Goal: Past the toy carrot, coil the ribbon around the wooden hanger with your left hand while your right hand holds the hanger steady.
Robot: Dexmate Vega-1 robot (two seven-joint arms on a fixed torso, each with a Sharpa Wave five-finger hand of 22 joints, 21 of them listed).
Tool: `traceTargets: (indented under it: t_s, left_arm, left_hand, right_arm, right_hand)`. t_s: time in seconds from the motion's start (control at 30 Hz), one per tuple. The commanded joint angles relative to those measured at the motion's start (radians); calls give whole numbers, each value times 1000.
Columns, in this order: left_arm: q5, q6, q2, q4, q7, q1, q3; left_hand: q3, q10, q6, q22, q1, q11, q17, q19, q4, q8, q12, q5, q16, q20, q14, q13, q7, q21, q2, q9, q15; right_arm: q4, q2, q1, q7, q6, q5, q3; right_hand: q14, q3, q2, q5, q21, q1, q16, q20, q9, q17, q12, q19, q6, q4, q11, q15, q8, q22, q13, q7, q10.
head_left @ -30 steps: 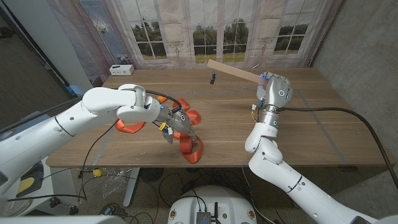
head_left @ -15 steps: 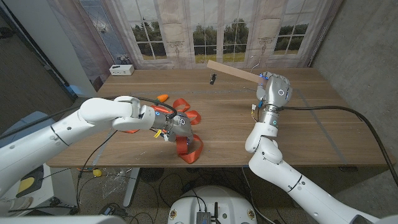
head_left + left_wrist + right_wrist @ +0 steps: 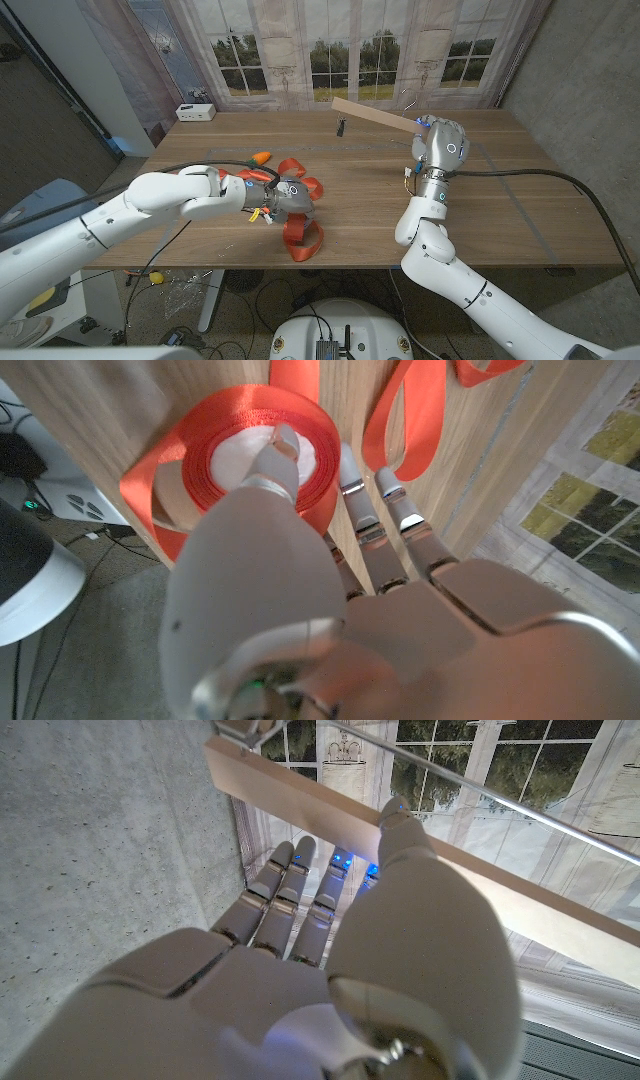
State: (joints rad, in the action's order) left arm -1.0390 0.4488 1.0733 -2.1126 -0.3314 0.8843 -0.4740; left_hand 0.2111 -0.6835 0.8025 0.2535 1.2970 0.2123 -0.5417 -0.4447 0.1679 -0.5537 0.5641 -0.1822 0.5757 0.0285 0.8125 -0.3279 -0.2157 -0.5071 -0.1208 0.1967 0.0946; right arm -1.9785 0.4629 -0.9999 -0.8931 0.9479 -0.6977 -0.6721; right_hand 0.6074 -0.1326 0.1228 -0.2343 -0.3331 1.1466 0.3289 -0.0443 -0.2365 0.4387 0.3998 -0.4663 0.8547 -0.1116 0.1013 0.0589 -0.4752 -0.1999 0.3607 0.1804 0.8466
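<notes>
toy carrot [image 3: 262,157] near ribbon [image 3: 303,236], not touching

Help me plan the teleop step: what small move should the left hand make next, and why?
Probably lift the ribbon roll toward the wooden hanger. The left hand already grips the roll near the table's front edge, while the right hand holds the hanger raised, far across the table.

No readable txt, labels, brands or nos. anywhere in the views. Nothing legible on any obj or surface.

Curtained windows [image 3: 350,50] behind wooden table [image 3: 500,220]
</notes>
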Motion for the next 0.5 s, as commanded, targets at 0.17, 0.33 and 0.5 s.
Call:
traceTargets:
  t_s: [0.17, 0.33, 0.5]
  left_arm:
    - [23, -320, -57, -41, 132, 117, 73]
    - [52, -414, -85, -47, 153, 137, 85]
    - [174, -516, -132, -43, 182, 168, 127]
  left_hand:
    - [29, -186, 169, 4, 29, -24, -3, -1, -16, -53, 188, 2, -9, 5, 22, -137, 143, -15, -40, 3, 144]
    - [33, -191, 170, 5, 31, -24, -3, -2, -15, -52, 191, 2, -14, 6, 29, -140, 145, -20, -38, 3, 144]
    - [35, -191, 171, 6, 32, -22, -3, -3, -14, -51, 192, 2, -17, 7, 38, -143, 146, -24, -37, 4, 143]
  right_arm:
    - [-9, 12, -22, -24, -74, 29, 34]
    - [-8, 16, -29, -30, -96, 35, 43]
    - [-12, 21, -45, -42, -122, 45, 59]
  right_hand:
    - [12, 0, 36, -6, -4, 33, -4, -36, -27, 5, 2, 5, 184, 3, 4, 166, -4, -3, 4, -154, 9]
    - [14, 1, 35, -6, -6, 34, -4, -36, -26, 7, 1, 5, 184, 3, 3, 166, -4, -3, 4, -155, 11]
    - [14, 2, 35, -6, -7, 34, -5, -34, -26, 7, 0, 4, 186, 4, 2, 165, -4, -3, 3, -154, 10]
